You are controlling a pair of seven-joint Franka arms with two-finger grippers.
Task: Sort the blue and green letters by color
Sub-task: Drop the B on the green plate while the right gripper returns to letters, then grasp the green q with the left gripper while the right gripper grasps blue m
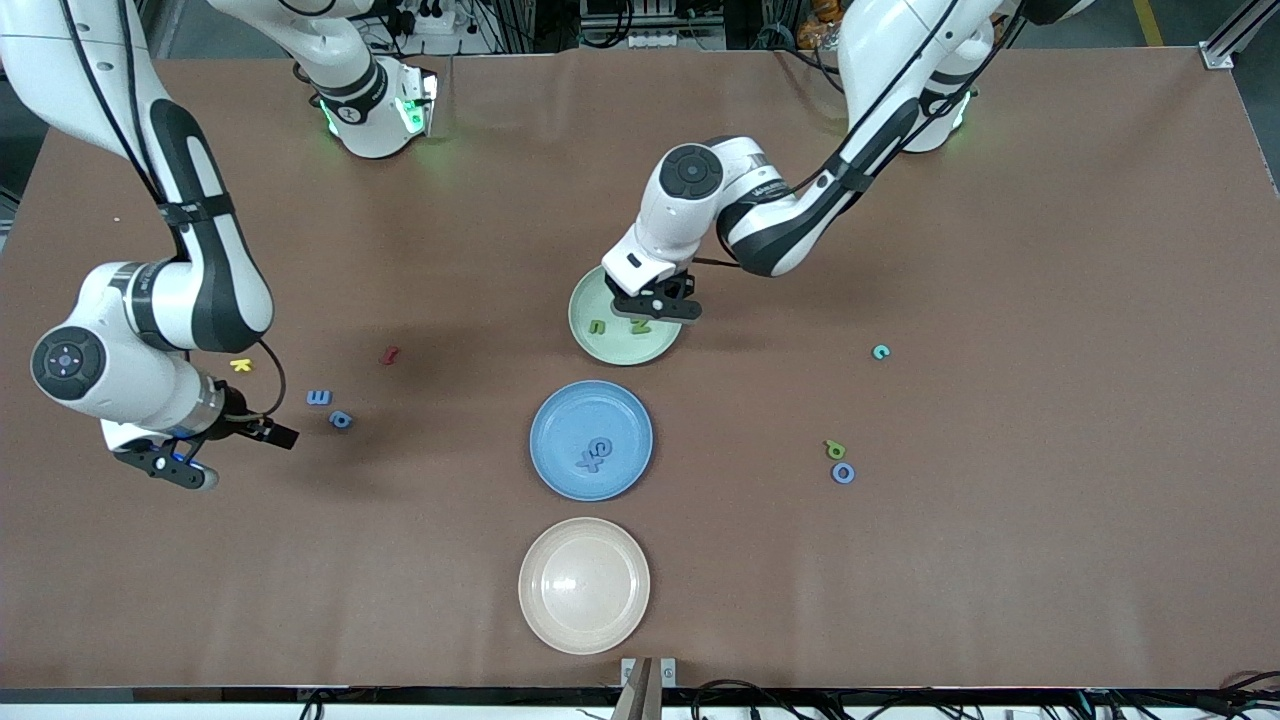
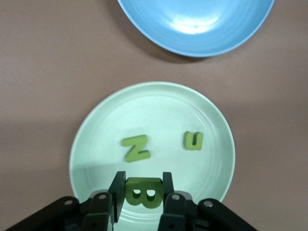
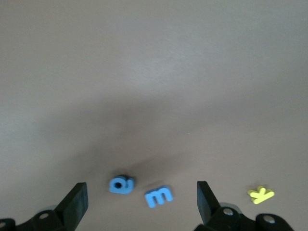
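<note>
left tool (image 2: 143, 192) clamped on green B (image 2: 143, 193) over green plate (image 2: 96, 125) | right tool (image 3: 142, 204) fingers apart above blue letters (image 3: 158, 196)

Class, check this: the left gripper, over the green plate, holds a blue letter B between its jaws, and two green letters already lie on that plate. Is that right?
Not quite: the letter B is green, not blue, as the left wrist view shows. The rest stands: the left gripper holds it over the green plate, where two green letters already lie.

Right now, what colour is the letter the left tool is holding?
Olive green: the letter B, clearest in the left wrist view.
</note>
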